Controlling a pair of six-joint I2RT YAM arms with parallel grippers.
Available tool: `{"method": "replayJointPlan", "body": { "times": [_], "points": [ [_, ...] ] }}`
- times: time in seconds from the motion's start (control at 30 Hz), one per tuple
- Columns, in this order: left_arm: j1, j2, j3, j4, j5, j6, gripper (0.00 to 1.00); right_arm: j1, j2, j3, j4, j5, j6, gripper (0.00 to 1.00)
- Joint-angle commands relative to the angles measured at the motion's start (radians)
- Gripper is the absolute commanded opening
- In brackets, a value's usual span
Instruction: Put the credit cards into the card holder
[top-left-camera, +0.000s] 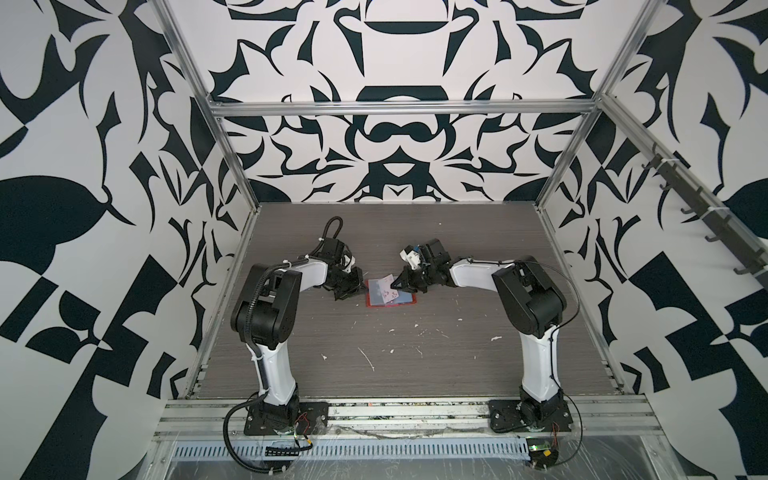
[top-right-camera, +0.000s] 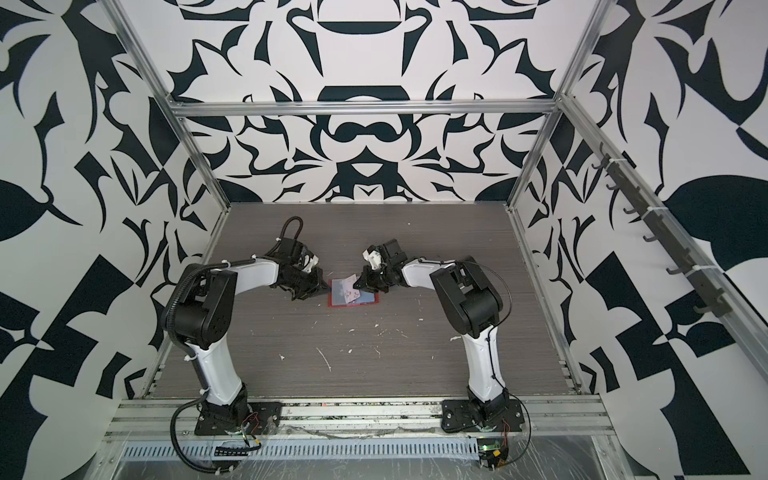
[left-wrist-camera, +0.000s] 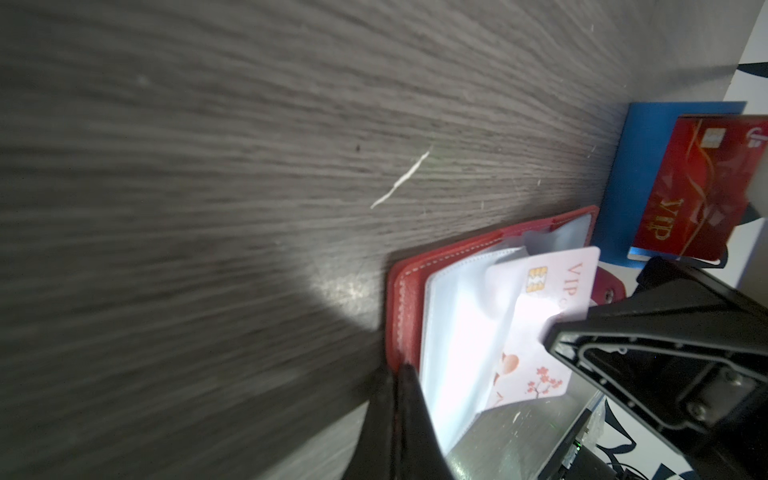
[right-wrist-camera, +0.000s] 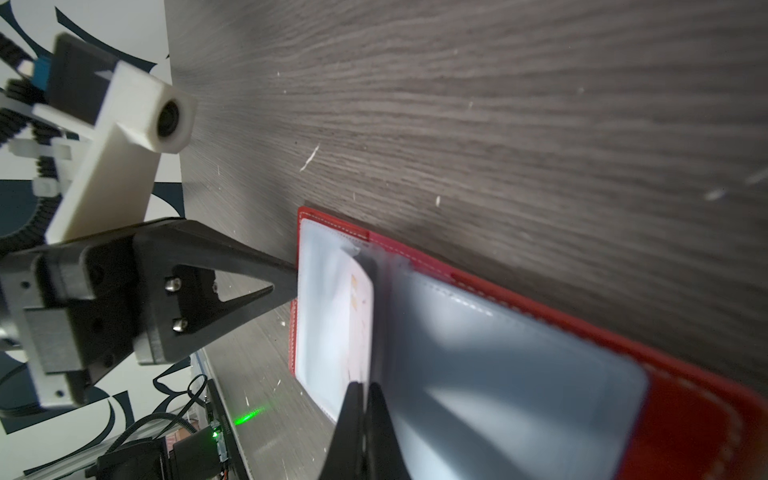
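Note:
The red card holder lies open mid-table in both top views, its clear pockets facing up. My left gripper is shut on the edge of the red cover. It also appears in the right wrist view, tip at the holder's edge. My right gripper is shut on a white card with pink marks. The card stands tilted among the clear pocket leaves. Whether it sits inside a pocket I cannot tell.
In the left wrist view a blue rack stands just beyond the holder with a red card upright in it. The right arm hides it from both top views. White flecks dot the grey wood tabletop. Patterned walls and metal rails enclose it.

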Motion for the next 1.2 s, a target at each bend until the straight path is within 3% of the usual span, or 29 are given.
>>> {"method": "replayJointPlan", "body": {
  "times": [0.0,0.2,0.43,0.87,1.17],
  "points": [
    [0.002,0.033,-0.044,-0.051,-0.077,0.003,0.00,0.019,0.002,-0.033,-0.044,0.075,-0.005,0.00],
    [0.001,0.029,-0.045,-0.052,-0.083,0.003,0.00,0.029,-0.003,-0.024,-0.103,0.110,-0.039,0.05],
    [0.001,0.030,-0.048,-0.051,-0.090,0.005,0.00,0.059,-0.038,0.014,-0.226,0.218,-0.099,0.32],
    [0.001,0.026,-0.044,-0.054,-0.083,0.009,0.00,0.136,-0.067,0.146,-0.437,0.427,-0.206,0.66],
    [0.001,0.029,-0.036,-0.061,-0.081,0.013,0.00,0.169,-0.113,0.160,-0.435,0.522,-0.222,0.67]
  ]
}}
